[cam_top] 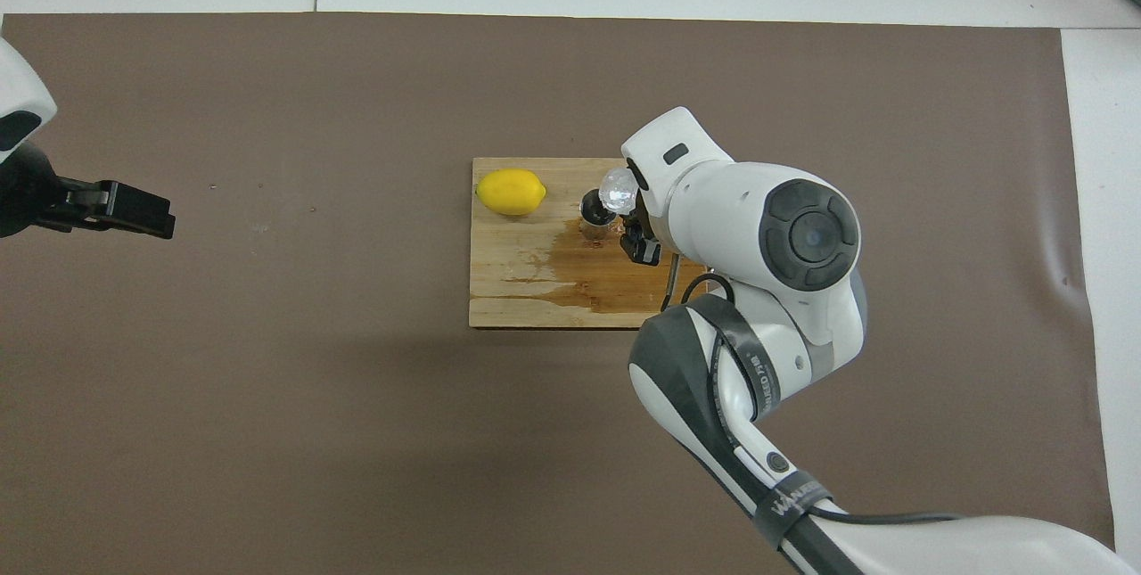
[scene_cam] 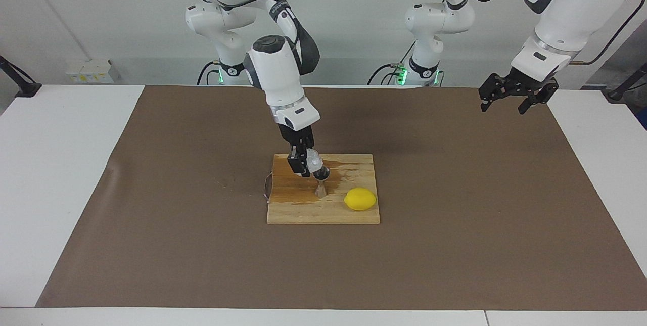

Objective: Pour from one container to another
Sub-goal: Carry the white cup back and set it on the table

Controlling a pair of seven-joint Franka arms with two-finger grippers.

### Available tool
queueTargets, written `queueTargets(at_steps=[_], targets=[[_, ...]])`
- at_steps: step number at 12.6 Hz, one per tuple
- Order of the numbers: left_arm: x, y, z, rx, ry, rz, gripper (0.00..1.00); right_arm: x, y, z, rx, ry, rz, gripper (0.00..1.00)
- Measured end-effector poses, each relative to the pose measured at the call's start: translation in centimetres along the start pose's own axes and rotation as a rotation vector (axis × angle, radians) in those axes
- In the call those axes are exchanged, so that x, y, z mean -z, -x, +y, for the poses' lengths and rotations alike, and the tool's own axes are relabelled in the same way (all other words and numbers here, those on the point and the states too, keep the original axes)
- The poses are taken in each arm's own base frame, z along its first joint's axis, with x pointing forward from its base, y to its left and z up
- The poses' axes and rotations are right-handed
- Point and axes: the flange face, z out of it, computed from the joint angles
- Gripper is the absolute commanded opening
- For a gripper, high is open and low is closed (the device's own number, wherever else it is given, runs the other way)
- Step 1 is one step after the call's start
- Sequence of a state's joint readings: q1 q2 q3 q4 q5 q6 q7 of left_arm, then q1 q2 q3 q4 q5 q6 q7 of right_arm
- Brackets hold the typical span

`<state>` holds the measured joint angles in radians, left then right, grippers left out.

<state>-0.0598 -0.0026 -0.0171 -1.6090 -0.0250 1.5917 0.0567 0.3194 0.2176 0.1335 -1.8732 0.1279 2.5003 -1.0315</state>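
Observation:
My right gripper (scene_cam: 305, 163) is shut on the translucent plastic cup (scene_cam: 314, 158) and holds it tipped over the silver jigger (scene_cam: 321, 183), its mouth right at the jigger's top. The jigger stands upright on the wooden cutting board (scene_cam: 303, 212). In the overhead view the cup (cam_top: 618, 190) is over the jigger (cam_top: 594, 217), beside my right gripper (cam_top: 635, 223). My left gripper (scene_cam: 510, 94) is open and waits in the air over the brown mat at the left arm's end; it also shows in the overhead view (cam_top: 134, 209).
A yellow lemon (scene_cam: 360, 199) lies on the board toward the left arm's end from the jigger. A wet dark stain (scene_cam: 295, 184) spreads over the board's half toward the right arm's end. A brown mat (scene_cam: 455, 245) covers the table.

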Motion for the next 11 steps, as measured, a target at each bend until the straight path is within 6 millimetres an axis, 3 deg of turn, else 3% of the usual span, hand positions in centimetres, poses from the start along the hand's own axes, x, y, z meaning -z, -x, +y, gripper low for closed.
queueTargets(at_steps=[4, 8, 11], targets=[[0.0, 0.0, 0.0, 0.0, 0.0, 0.0, 1.0, 2.0, 5.2, 3.8, -0.028, -0.027, 0.2, 0.12], [0.0, 0.0, 0.0, 0.0, 0.0, 0.0, 1.0, 3.3, 13.7, 6.9, -0.025, -0.075, 0.344, 0.12], [0.0, 0.0, 0.0, 0.0, 0.0, 0.0, 1.0, 3.4, 20.0, 6.9, -0.042, -0.093, 0.44, 0.13]])
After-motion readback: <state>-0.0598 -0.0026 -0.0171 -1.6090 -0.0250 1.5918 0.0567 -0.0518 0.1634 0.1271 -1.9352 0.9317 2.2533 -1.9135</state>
